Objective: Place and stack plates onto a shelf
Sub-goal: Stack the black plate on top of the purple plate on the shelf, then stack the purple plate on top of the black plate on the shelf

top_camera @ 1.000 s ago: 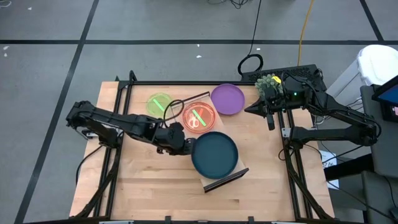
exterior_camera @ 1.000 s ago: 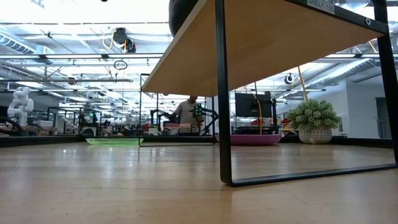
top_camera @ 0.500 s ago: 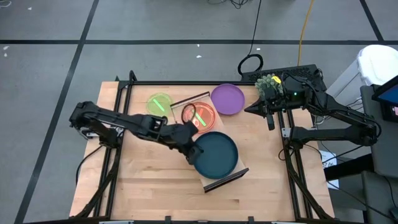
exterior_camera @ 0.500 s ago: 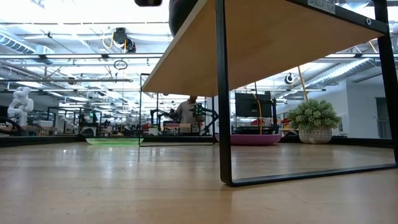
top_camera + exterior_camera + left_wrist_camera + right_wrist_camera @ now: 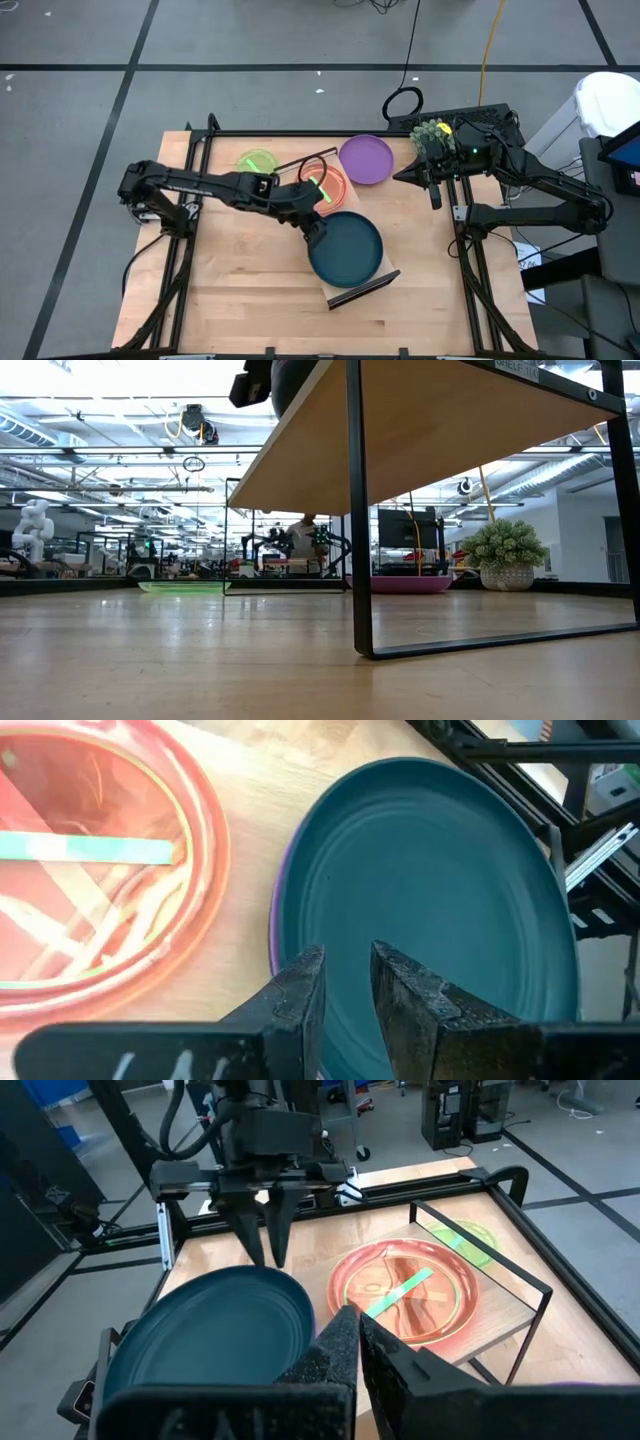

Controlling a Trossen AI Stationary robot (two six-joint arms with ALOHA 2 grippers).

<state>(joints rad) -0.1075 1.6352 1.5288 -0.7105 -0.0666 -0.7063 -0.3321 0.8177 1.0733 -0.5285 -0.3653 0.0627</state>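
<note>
Plates: large round dark teal plate (image 5: pixel 346 249) atop a purple one on the light-wood shelf (image 5: pixel 362 285); left gripper (image 5: pixel 346 982), fingers slightly apart and holding nothing, should straddle its rim squarely; right gripper (image 5: pixel 357 1342), fingers pressed together, waits at the bench's right edge.

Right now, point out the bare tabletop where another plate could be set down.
Free: the near strip of the table, in front of the teal plate, and the left side under the left arm. Crowded: the far middle, with the green plate, pink plate and purple plate.

Left claw (image 5: pixel 268 1230) above teal plate (image 5: pixel 205 1335) rim; pink plate (image 5: pixel 405 1292) beside, perhaps on shelf.
</note>
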